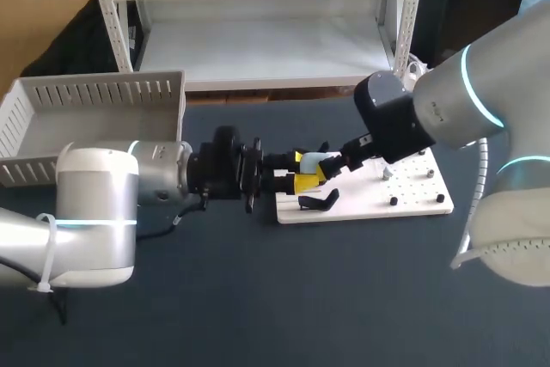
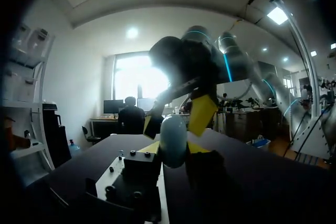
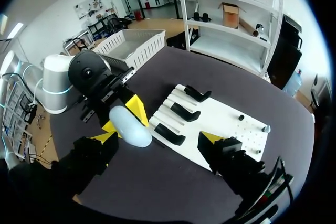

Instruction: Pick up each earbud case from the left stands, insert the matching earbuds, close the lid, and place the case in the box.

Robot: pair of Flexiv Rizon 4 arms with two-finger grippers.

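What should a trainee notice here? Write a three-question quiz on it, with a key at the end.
1. True or false: the left tool is shut on the pale blue earbud case.
2. The right tool is: A open; B shut on the case; C out of view.
3. In the right wrist view, how many black stands are on the white board?
Key: 1 true; 2 A; 3 three.

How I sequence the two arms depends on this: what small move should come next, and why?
Probably ease the right gripper in until a fingertip meets the lid of the pale blue case, to open it. The left gripper is clamped on that case above the white board. The lid looks closed, and the right gripper stands wide open, gripping nothing.
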